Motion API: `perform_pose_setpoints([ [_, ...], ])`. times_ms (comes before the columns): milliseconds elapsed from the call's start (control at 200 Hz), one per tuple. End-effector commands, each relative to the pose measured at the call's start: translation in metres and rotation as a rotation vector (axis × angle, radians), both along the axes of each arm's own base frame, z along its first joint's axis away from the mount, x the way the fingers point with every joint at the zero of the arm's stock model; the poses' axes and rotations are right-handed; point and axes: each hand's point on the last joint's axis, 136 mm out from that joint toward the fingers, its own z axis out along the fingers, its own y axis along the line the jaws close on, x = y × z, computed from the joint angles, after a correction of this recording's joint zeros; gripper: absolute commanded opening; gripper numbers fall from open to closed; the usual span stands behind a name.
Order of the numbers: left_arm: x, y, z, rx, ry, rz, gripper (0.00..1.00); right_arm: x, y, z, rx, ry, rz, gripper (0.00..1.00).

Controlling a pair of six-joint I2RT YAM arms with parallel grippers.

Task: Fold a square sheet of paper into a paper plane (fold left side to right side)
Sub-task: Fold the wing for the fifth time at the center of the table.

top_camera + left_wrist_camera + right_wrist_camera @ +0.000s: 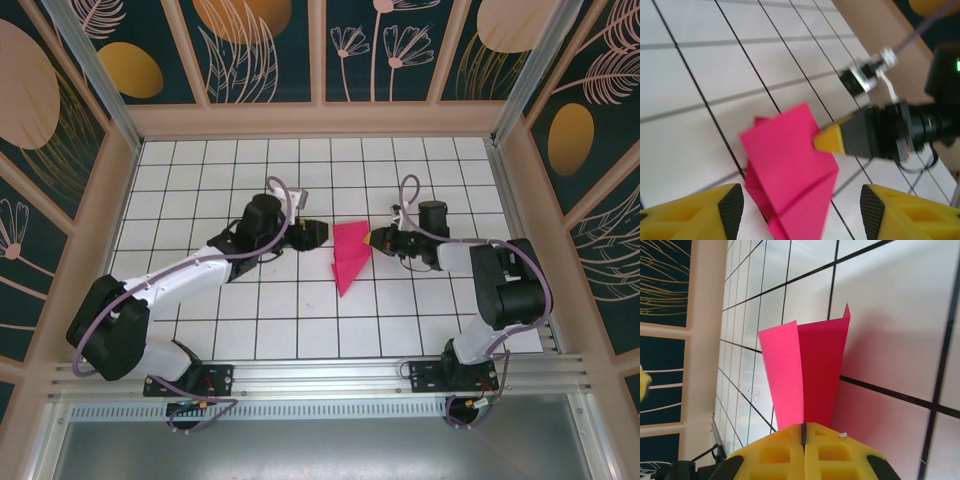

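Note:
The magenta-pink paper (349, 258) lies mid-table as a creased, pointed shape, its tip toward the near edge. My right gripper (371, 240) is shut on the paper's right edge and holds a flap lifted off the table. In the right wrist view the paper (810, 370) rises as two upright panels from the closed yellow fingertips (785, 450) of the right gripper (803, 432). My left gripper (317, 233) stands open just left of the paper, apart from it. In the left wrist view the paper (790, 165) sits between and beyond the spread fingers (732, 210) of the left gripper (802, 212).
The white gridded table (200, 190) is ringed by a low wooden wall (320, 120). The right arm's black wrist and cable (900, 130) sit close behind the paper in the left wrist view.

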Motion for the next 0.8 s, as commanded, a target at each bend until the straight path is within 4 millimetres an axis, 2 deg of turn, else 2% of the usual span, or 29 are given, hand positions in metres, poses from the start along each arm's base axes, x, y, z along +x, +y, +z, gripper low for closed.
perform_pose_setpoints([
  [0, -0.022, -0.001, -0.035, 0.062, 0.078, -0.005, 0.65, 0.007, 0.006, 0.002, -0.061, 0.038, -0.023, 0.06],
  [110, -0.028, 0.0, -0.053, 0.043, 0.124, 0.027, 0.64, 0.009, 0.009, -0.004, -0.111, 0.07, -0.032, 0.06],
  [235, -0.036, -0.012, -0.054, 0.011, 0.124, -0.002, 0.64, 0.01, 0.009, -0.011, -0.131, 0.109, -0.053, 0.06],
  [325, -0.041, -0.027, -0.059, 0.061, 0.106, -0.036, 0.64, 0.011, 0.011, -0.013, -0.135, 0.123, -0.055, 0.06],
  [485, -0.045, -0.042, -0.074, 0.143, 0.098, -0.037, 0.65, 0.011, 0.012, -0.015, -0.14, 0.132, -0.06, 0.07],
  [711, -0.042, -0.063, -0.093, 0.265, 0.081, -0.03, 0.66, 0.009, 0.013, -0.02, -0.14, 0.15, -0.052, 0.07],
  [731, -0.041, -0.065, -0.09, 0.265, 0.073, -0.029, 0.66, 0.008, 0.013, -0.02, -0.14, 0.152, -0.051, 0.07],
  [746, -0.042, -0.066, -0.1, 0.289, 0.085, -0.031, 0.67, 0.009, 0.013, -0.02, -0.14, 0.153, -0.053, 0.07],
  [781, -0.043, -0.064, -0.11, 0.321, 0.089, -0.027, 0.67, 0.009, 0.013, -0.02, -0.141, 0.153, -0.053, 0.07],
  [796, -0.039, -0.07, -0.103, 0.311, 0.077, -0.027, 0.67, 0.008, 0.013, -0.02, -0.141, 0.153, -0.052, 0.07],
])
